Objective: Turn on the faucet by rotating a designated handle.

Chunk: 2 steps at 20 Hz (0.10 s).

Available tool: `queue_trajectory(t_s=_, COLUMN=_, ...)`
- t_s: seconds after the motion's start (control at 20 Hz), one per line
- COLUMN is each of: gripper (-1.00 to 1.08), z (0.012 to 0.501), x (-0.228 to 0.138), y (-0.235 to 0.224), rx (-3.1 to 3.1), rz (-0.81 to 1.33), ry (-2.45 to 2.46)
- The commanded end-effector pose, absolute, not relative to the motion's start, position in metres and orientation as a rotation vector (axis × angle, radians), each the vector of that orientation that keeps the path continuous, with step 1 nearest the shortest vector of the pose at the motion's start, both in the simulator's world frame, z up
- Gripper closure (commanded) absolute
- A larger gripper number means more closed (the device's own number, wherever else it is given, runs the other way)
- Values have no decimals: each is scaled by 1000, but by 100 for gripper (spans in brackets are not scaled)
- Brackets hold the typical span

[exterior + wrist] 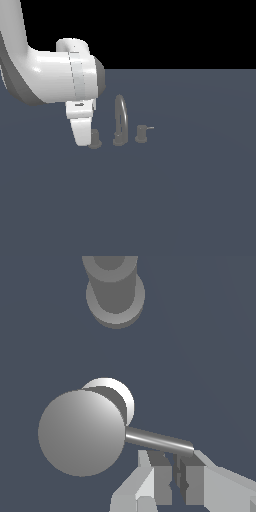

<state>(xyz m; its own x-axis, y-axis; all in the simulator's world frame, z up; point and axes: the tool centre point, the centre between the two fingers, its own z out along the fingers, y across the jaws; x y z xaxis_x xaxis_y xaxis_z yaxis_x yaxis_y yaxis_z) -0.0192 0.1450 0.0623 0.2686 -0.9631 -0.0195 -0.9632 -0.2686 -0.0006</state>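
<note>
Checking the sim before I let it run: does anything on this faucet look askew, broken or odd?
Nothing stands out. The arched spout and the right-hand knob stand upright on the grey surface. The handle looks intact, its lever straight, with the gripper right beside the lever's tip.

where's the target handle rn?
In the exterior view the handle sits on the spout's left, half hidden behind the gripper. In the wrist view the gripper is right beside its lever.
</note>
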Motion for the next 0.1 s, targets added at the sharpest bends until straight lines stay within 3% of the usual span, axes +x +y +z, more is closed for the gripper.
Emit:
queue_trajectory(t_s=0.0, gripper=108, z=63, x=-4, y=94, rx=-2443, rz=0, ry=1975)
queue_trajectory(t_s=0.05, gripper=108, z=63, x=-4, y=94, rx=-2443, rz=0, ry=1975)
